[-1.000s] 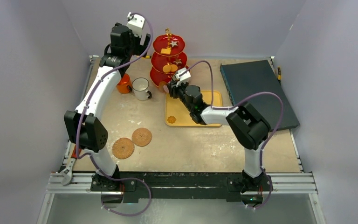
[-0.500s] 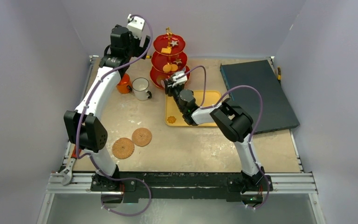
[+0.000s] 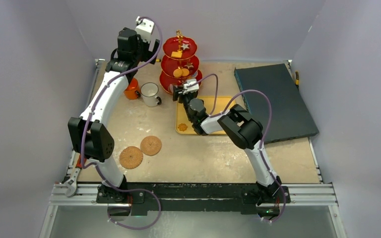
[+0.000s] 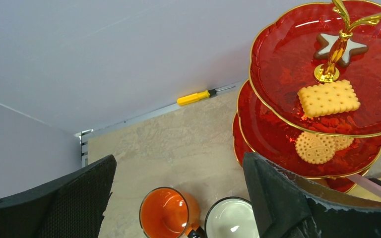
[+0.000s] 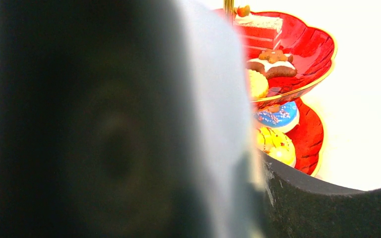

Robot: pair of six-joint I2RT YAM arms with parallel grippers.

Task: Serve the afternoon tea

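Red three-tier stand: upright at the back centre of the table. Glossy scalloped tiers, gold rims, gold handle on top.

Orange mug and white mug: side by side just left of the stand's base, orange one further left. Both upright, and both look empty from the left wrist view.

Pastries:
- Top tier: white-iced star biscuit against the handle's foot, with a rectangular butter biscuit in front of it.
- Middle tier: round patterned biscuits.
- Right wrist view shows two tiers. The upper one has a red cake slice and a brown iced biscuit. The lower one has a blue-iced doughnut and a yellow doughnut.
- One small biscuit lies alone on the yellow tray, which sits just in front of the stand.

Left gripper: fingers spread wide with nothing between them. It hangs in the air above the mugs, left of the stand, touching nothing.

Right gripper: at the front edge of the bottom tier, over the back of the tray. Fingers are parted, the doughnuts show through the gap, and nothing is gripped. The near finger is a dark blur filling half the wrist view, so I can't tell if it touches the tier rim.
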